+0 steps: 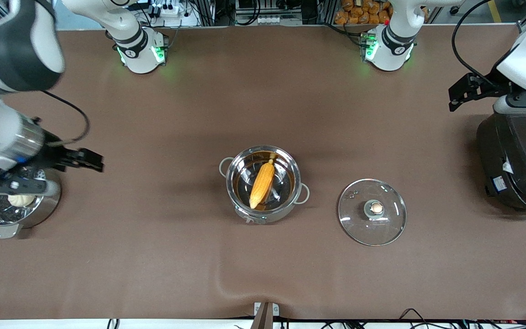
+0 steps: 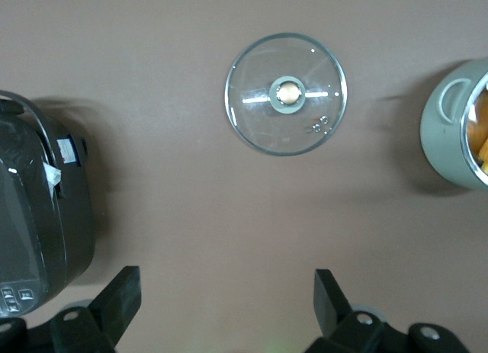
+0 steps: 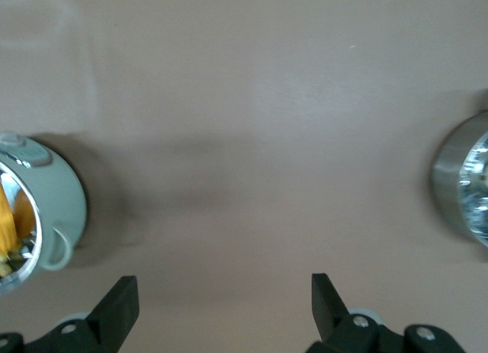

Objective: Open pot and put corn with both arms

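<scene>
Status, front view, left to right. Right gripper [image 1: 90, 161], left-centre of frame: fingers spread, empty, beside the perforated pot [image 1: 14, 208]. Centre: corn [image 1: 262, 183] lies inside the uncovered pot [image 1: 263, 183]. Lid [image 1: 372, 212] rests on the counter [image 1: 153, 256] beside it. Left gripper [image 1: 466, 91], upper right over the rice cooker [image 1: 518, 164]: fingers spread, empty. Both steps appear complete.

Pot [image 1: 264, 183]: pale green outside, mirror-bright steel inside, thin wire handles. Lid [image 1: 372, 212]: clear glossy glass, coppery metal knob. Corn [image 1: 262, 184]: matt yellow-orange, bumpy. Table cover [image 1: 263, 105]: matt brown, cloth-like, slightly rippled. Rice cooker [image 1: 518, 160]: glossy black plastic. Second pot [image 1: 14, 205]: shiny steel.
</scene>
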Tool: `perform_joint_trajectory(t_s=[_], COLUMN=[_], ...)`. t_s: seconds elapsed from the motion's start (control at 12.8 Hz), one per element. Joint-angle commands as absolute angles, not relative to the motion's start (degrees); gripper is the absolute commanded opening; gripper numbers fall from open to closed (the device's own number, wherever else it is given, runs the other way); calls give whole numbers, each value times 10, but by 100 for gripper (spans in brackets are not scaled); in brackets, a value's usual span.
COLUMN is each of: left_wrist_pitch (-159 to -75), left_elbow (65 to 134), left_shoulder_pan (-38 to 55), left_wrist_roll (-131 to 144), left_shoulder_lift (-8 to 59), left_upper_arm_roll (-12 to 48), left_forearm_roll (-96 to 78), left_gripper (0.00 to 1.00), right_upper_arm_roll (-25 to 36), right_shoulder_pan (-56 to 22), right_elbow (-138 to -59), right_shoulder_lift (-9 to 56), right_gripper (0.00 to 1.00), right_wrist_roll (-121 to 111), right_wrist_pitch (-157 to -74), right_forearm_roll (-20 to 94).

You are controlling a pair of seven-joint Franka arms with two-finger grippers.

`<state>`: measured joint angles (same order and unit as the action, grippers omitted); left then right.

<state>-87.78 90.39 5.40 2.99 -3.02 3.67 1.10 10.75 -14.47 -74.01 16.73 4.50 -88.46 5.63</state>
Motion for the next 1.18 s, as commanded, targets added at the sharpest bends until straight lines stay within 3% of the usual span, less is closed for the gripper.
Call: perform_joint_trajectory(t_s=[0.0,0.55,1.1], left_wrist_pitch=[-860,-859,-860], left_elbow=[878,878,877], left_shoulder_pan=[40,45,38], left_wrist_roll=[-18,-6,4], left_shoulder_lift=[-20,-13,-15], left_upper_arm_roll=[50,50,58], left_forearm_roll=[18,13,12], left_gripper=[100,100,100], right_upper_arm_roll=[96,95,95], right_shoulder_pan=[-108,-69,-44], right_elbow=[-816,-982,-983], right_shoulder_lift=[85,-81,-74], right_gripper=[100,100,100], right_wrist_roll=[-29,-14,-10], right_wrist_pitch=[-872,-918,-918], right_forearm_roll=[26,-35,-5])
